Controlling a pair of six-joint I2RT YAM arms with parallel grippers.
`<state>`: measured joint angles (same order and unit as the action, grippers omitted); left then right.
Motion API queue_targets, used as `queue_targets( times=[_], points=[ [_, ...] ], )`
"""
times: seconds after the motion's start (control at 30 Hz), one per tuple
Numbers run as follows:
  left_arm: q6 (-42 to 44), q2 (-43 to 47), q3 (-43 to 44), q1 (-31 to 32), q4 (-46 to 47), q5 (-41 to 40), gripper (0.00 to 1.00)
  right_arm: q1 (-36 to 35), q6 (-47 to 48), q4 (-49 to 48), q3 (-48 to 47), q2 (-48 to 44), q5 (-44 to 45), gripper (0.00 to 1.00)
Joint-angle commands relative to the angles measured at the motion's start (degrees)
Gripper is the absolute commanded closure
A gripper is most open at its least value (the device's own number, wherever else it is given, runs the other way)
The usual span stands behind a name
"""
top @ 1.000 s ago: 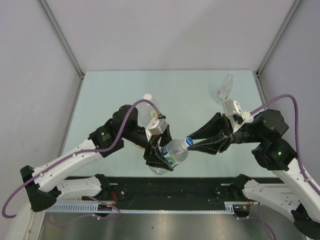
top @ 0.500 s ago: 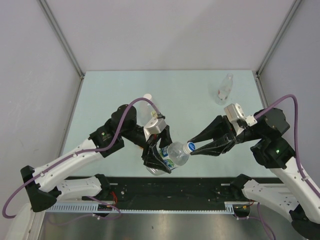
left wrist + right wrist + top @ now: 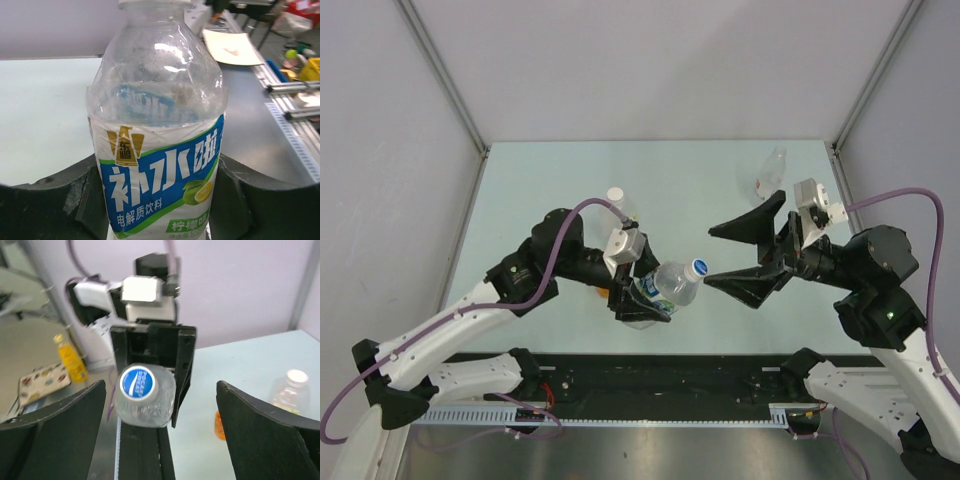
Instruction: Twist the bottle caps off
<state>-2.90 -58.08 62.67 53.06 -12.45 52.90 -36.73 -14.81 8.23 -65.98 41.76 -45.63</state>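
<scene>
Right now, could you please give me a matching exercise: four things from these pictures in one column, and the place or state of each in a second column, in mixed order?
Column one:
1. left tool
2. right tool
3. blue cap
4. slim bottle

Column two:
A. sits on the neck of the held bottle
B. open, touching nothing
C. at the far right of the table, near the back
D. shut on the blue-label bottle

Pairs: 1-D, 2-B, 3-A, 4-C
</scene>
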Motion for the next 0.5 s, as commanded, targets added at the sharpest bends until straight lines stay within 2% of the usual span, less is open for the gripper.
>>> queue_targets(
  times=[0.0, 0.1, 0.13, 0.2, 0.23, 0.33, 0.43, 0.47],
  points=[
    [4.3, 1.0, 1.3, -0.2, -0.5, -15.3, 1.0, 0.3, -4.8, -1.4, -1.4, -0.8, 15.9, 0.05],
    [5.0, 0.6, 0.8, 0.7, -0.8, -24.5, 1.0, 0.3, -8.6, -1.6, -1.4, -0.8, 26.4, 0.07],
    [5.5, 0.3, 0.8, 1.3, -1.0, -30.7, 1.0, 0.3, -10.1, -1.6, -1.4, -0.7, 29.9, 0.08],
    [6.3, 0.1, 0.6, 4.2, -0.6, -37.5, 1.0, 0.3, -12.6, -1.0, -1.5, -0.1, 33.3, 0.09],
    [7.0, -0.2, 0.6, 5.4, -0.2, -47.3, 1.0, 0.3, -13.5, -0.4, -1.4, 0.2, 35.7, 0.1],
    [7.5, 0.1, -1.2, 9.2, 3.0, -62.9, 1.0, 0.0, -16.7, 1.5, -1.4, 1.4, 40.6, 0.12],
    [8.1, 0.2, -2.2, 11.9, 6.5, -71.2, 1.0, -1.0, -19.5, 3.7, -1.4, 2.9, 44.7, 0.14],
    [8.4, 0.0, -2.3, 13.1, 7.6, -76.4, 1.0, -1.2, -20.0, 4.2, -1.4, 3.2, 45.5, 0.14]
  ],
)
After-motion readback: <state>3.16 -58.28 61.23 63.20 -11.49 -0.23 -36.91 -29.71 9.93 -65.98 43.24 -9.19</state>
